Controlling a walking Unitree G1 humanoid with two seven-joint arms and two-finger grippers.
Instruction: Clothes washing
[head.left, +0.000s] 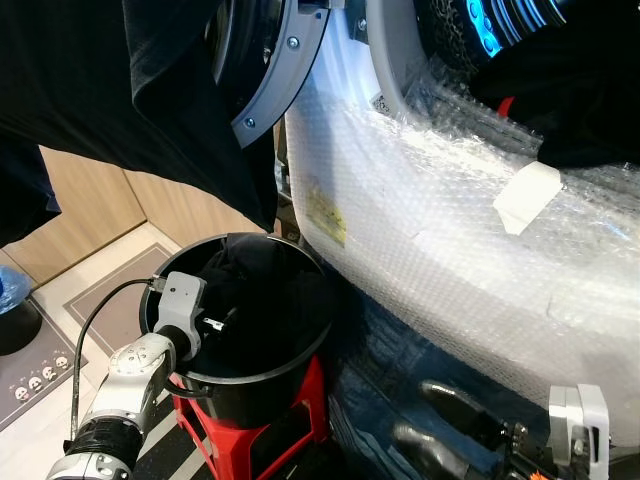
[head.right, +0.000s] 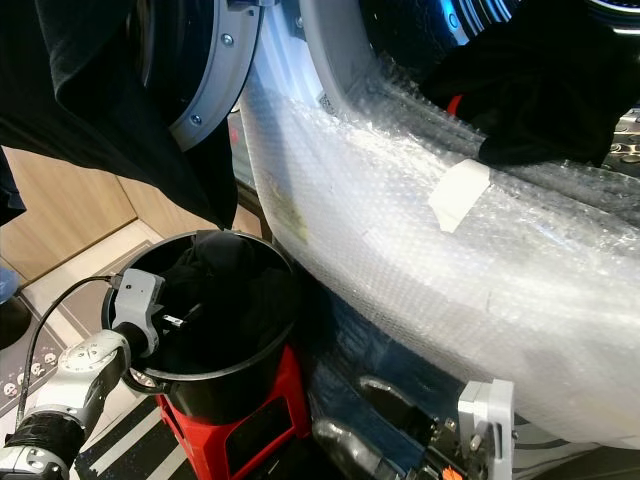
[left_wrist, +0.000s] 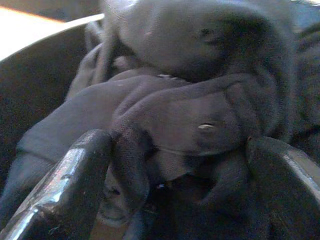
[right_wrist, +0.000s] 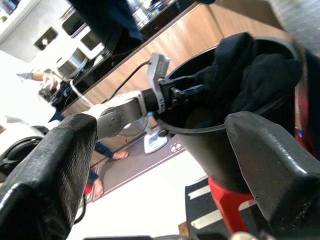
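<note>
A black bucket (head.left: 250, 375) stands on a red stool (head.left: 270, 430) beside the washing machine and holds a heap of dark clothes (head.left: 265, 285). My left gripper (head.left: 222, 323) reaches over the bucket's near rim. In the left wrist view it (left_wrist: 175, 165) is open, its fingers (left_wrist: 75, 175) straddling a fold of the dark clothes (left_wrist: 190, 110). More black clothing (head.left: 575, 95) lies in the drum opening at the upper right. My right gripper (head.left: 435, 420) hangs low by the machine's base, open (right_wrist: 165, 165) and holding nothing.
The washing machine's front (head.left: 430, 230) is wrapped in bubble wrap. Its round door (head.left: 275, 80) stands open at the upper left, with a dark garment (head.left: 150, 110) hanging before it. Wooden cabinets (head.left: 90, 210) and a grey floor mat (head.left: 100, 300) lie to the left.
</note>
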